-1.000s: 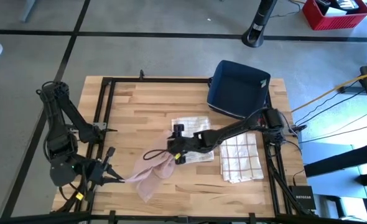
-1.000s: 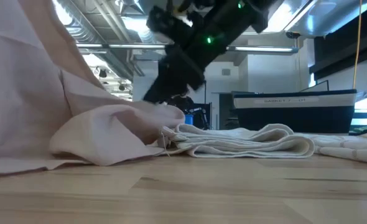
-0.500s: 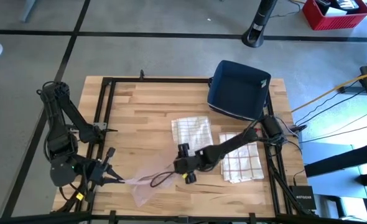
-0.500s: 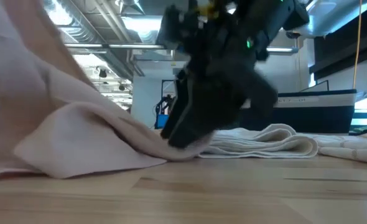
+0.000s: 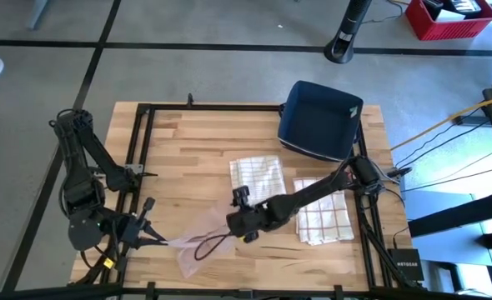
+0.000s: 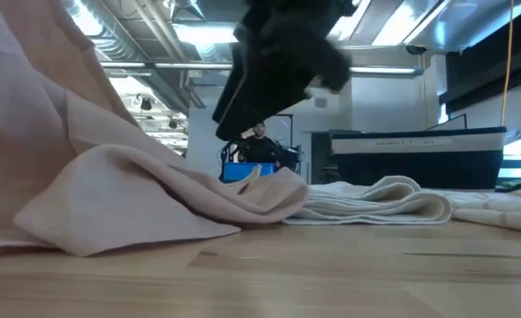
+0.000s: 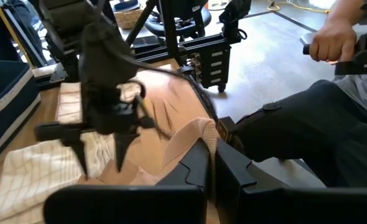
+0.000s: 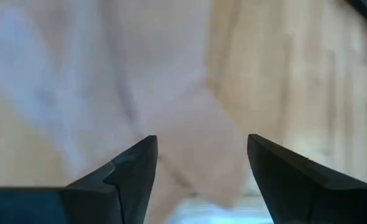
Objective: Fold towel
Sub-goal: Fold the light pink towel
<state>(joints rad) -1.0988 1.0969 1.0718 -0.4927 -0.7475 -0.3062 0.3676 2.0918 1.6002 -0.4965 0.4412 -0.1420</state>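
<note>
Towel (image 5: 198, 247), the pink one, lies rumpled at the lower left of the high view on the wooden surface (image 5: 188, 150). The left pincer (image 5: 156, 239) is pressed together, pinching the towel's left edge. The right pincer (image 5: 233, 227) hangs just above the towel's right end with its fingers spread, holding nothing. Risk, as I judge it: the loose end may slump or spring back, so the fold sits crooked; a pull from the left could also drag the cloth off the surface's lower edge.
</note>
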